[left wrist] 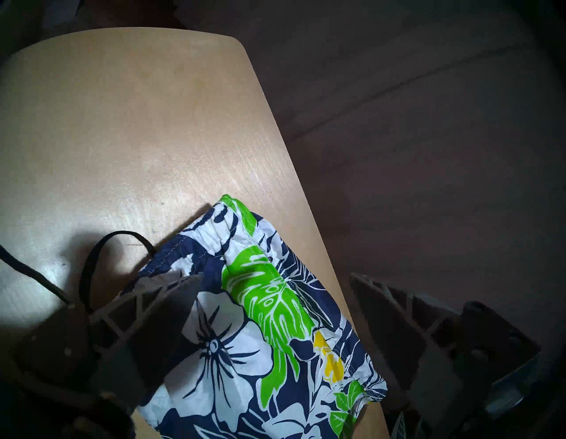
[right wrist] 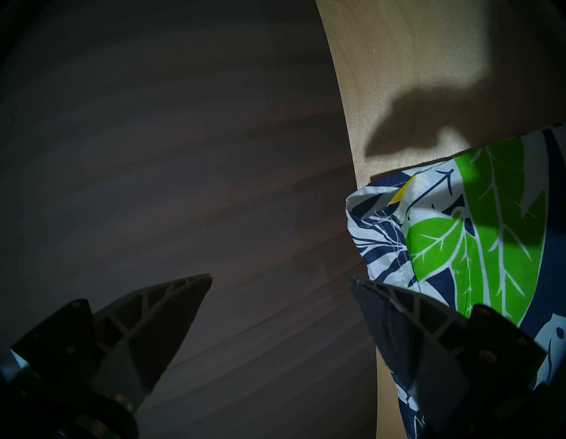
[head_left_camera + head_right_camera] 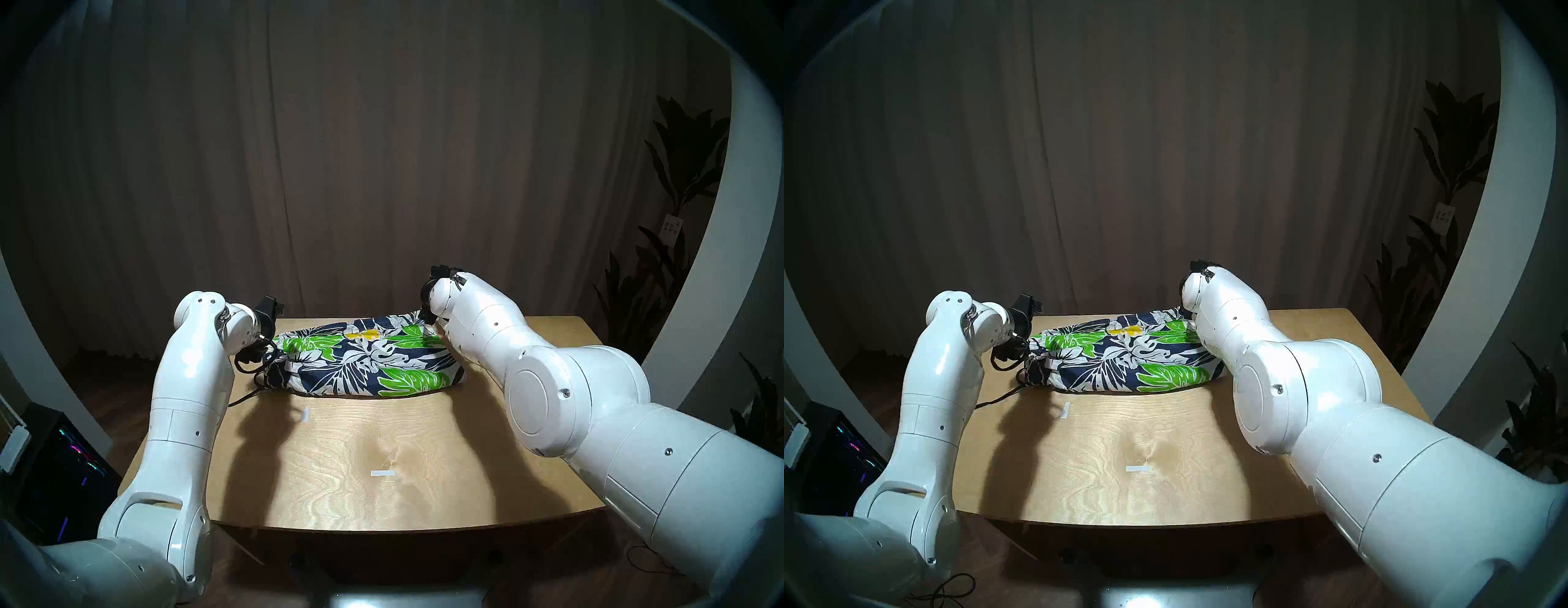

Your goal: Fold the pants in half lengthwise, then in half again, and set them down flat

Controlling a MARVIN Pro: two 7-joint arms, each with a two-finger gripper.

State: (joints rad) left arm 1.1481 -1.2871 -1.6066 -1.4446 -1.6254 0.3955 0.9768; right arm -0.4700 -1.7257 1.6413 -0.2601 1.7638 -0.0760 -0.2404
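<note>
The pants (image 3: 365, 361), navy shorts with white, green and yellow flowers, lie folded in a long strip across the far part of the wooden table (image 3: 360, 467). Their waist end points left, with the black drawstring (image 1: 92, 269) trailing onto the wood. My left gripper (image 1: 274, 276) hangs open just above the waistband corner; one finger (image 1: 171, 306) is over the cloth and the other is past the table's far edge. My right gripper (image 2: 281, 278) is open at the leg-hem corner (image 2: 382, 214). One of its fingers (image 2: 398, 322) is above the hem and the other is over the floor. Nothing is gripped.
Two small white tape marks (image 3: 305, 415) (image 3: 382, 472) are stuck on the near half of the table. A dark curtain hangs behind. Potted plants (image 3: 679, 170) stand at the right, and a lit computer case (image 3: 63, 467) sits on the floor at the left.
</note>
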